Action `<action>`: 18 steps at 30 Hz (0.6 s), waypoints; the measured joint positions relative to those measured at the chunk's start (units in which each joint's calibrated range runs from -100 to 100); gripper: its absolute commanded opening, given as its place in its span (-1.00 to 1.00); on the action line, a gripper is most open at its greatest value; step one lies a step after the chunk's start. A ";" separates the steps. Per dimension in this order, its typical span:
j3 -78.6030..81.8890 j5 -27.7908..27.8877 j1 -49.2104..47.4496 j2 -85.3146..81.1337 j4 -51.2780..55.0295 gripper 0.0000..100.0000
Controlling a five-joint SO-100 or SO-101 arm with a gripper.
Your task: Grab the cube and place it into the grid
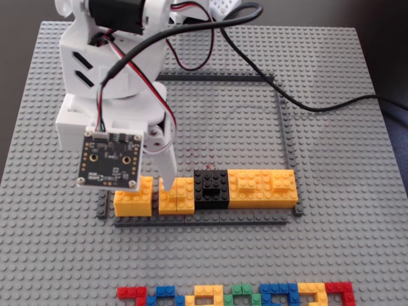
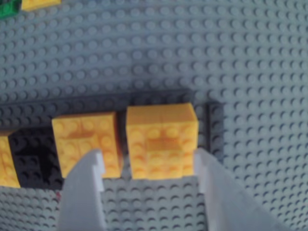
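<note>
The cube (image 1: pixel 136 201) is a square yellow-orange block with a raised brick on top. It sits inside the grid at its bottom left corner in the fixed view, partly hidden by the wrist camera board. In the wrist view the cube (image 2: pixel 161 142) lies between my two white fingertips (image 2: pixel 91 183). My gripper (image 2: pixel 150 158) is open and straddles the cube's near edge; it also shows in the fixed view (image 1: pixel 143 186). The left finger overlaps the neighbouring block. The grid (image 1: pixel 284 127) is a square of thin dark grey strips, two of which show in the wrist view (image 2: pixel 215 127).
Beside the cube stand a split yellow block (image 1: pixel 176 195), a black block (image 1: pixel 210 189) and a wide yellow block (image 1: pixel 261 188), all along the grid's bottom strip. A multicoloured brick row (image 1: pixel 236 294) lies at the front edge. A black cable (image 1: pixel 306 102) crosses the right side.
</note>
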 measured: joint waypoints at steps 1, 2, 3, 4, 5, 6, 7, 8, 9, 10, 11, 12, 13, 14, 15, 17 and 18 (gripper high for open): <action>0.00 0.00 -0.07 0.00 0.00 -0.56; 0.00 0.00 -0.07 0.00 0.00 -0.56; 0.00 0.15 -0.15 0.00 -0.15 -0.57; 0.00 0.15 -0.22 0.00 -0.34 -0.57; 0.00 0.15 -0.15 0.00 -0.49 -0.58; 0.00 0.15 0.00 0.00 -0.59 -0.62; 0.00 0.15 0.15 0.00 -0.73 -0.63; 0.00 0.15 0.29 0.00 -0.78 -0.64; 0.00 0.15 0.51 0.00 -0.83 -0.64; 0.00 0.15 0.58 0.00 -0.83 -0.65; 0.00 0.15 0.66 0.00 -0.83 -0.65; 0.00 0.15 0.73 0.00 -0.83 -0.67; 0.00 0.15 0.80 0.00 -0.83 -0.67; 0.00 0.15 0.87 0.00 -0.83 -0.68; 0.00 0.15 0.87 0.00 -0.83 -0.68; 0.00 0.20 0.87 0.00 -0.83 -0.70; 0.00 0.20 0.87 0.00 -0.83 -0.70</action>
